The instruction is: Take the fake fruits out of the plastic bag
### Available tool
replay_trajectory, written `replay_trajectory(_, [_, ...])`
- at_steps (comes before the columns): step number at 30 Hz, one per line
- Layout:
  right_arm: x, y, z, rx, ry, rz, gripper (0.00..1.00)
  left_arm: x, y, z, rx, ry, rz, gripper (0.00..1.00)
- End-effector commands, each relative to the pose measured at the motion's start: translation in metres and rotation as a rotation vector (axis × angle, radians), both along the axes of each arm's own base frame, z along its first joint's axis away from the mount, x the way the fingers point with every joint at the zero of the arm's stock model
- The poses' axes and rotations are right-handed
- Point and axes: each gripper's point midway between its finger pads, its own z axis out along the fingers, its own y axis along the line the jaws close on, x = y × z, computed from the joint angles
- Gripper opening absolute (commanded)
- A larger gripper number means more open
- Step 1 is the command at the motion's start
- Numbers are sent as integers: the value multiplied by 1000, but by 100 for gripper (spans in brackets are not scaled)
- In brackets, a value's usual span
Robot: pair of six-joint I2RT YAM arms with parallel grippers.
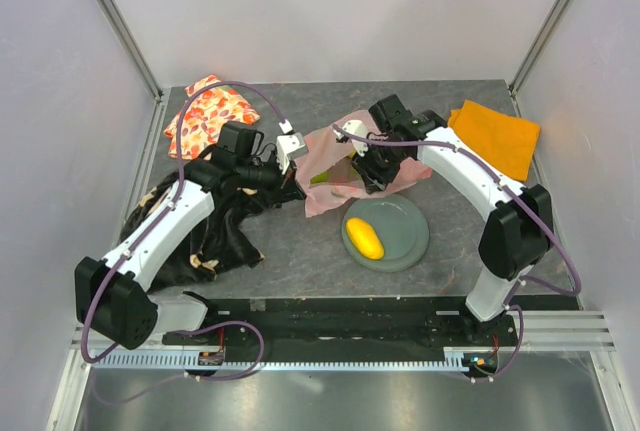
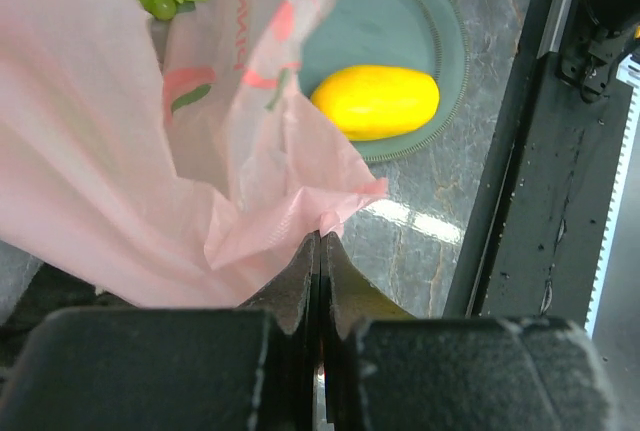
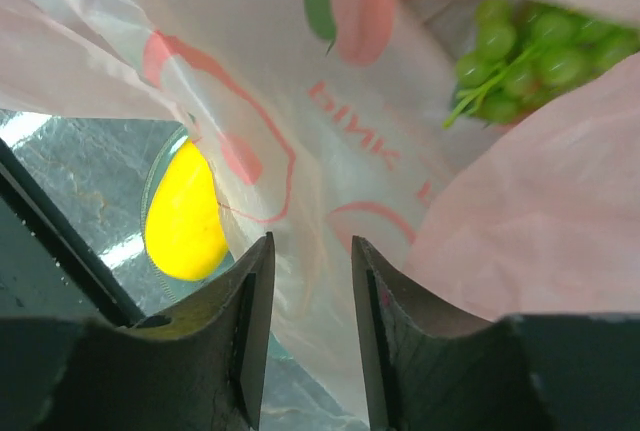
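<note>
On the plastic bag (image 3: pixel 250 51): "PINK", reversed.

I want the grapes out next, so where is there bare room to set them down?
Bare: the right half of the plate beside the mango; the table between plate and dark cloth; the back strip between floral fabric and orange cloth. Crowded: the middle, where the left gripper pinches the plastic bag and the open right gripper sits at its mouth.
</note>
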Motion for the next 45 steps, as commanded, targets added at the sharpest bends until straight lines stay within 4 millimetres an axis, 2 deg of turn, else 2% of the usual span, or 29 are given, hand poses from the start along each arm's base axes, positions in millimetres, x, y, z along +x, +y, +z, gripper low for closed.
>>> replay_trajectory(1, [-4,-4,-13,-25,11,-48,43,-3,1,14,-22,-63,-37,2])
replay_trajectory(4, [23,18,18,75,-78,-67,41,1,-2,17,-27,-67,-41,2])
replay_trajectory(5, [38,27,29,107,-116,-82,40,2,-2,17,-27,-68,-41,2])
replay_trajectory(7, [51,36,34,128,-138,-86,38,5,-3,18,-32,-71,-38,2])
replay_trajectory(9, [67,43,26,111,-147,-100,36,7,-5,20,-38,-78,-37,2])
replay_trajectory(10, [74,45,11,86,-129,-113,35,9,-5,22,-42,-82,-34,2])
replay_trajectory(11, [86,43,8,62,-158,-145,34,9,-6,23,-43,-84,-35,2])
replay_trajectory(12, [91,43,1,48,-149,-171,34,10,-6,25,-44,-88,-33,1])
replay_trajectory(13, [97,43,-18,18,-125,-188,34,11,-6,26,-45,-89,-32,2])
replay_trajectory(15, [108,43,-25,-3,-130,-226,35,12,-6,27,-45,-94,-31,2])
replay_trajectory(16, [109,43,-36,-14,-112,-231,35,12,-6,27,-45,-94,-31,2])
replay_trajectory(21, [120,52,-39,7,-111,-244,34,14,-7,28,-45,-98,-28,2])
replay_trajectory(24, [130,50,-40,-5,-141,-280,38,14,-7,28,-44,-95,-28,2])
replay_trajectory(26, [140,45,-38,-24,-176,-318,44,14,-7,27,-44,-93,-28,2])
replay_trajectory(31, [154,38,-40,-67,-233,-360,49,15,-8,26,-44,-84,-30,2])
replay_trajectory(35, [163,36,-49,-98,-247,-374,56,16,-9,25,-45,-79,-30,2])
replay_trajectory(38, [173,33,-65,-141,-261,-385,60,18,-10,25,-49,-76,-32,2])
replay_trajectory(39, [174,33,-73,-155,-255,-377,59,19,-11,26,-50,-78,-33,2])
replay_trajectory(41, [176,33,-76,-164,-258,-372,58,20,-11,26,-49,-79,-32,2])
replay_trajectory(43, [177,33,-79,-166,-258,-372,49,20,-12,28,-51,-83,-32,2])
replay_trajectory(45, [178,35,-72,-150,-268,-369,39,21,-11,29,-50,-84,-28,2])
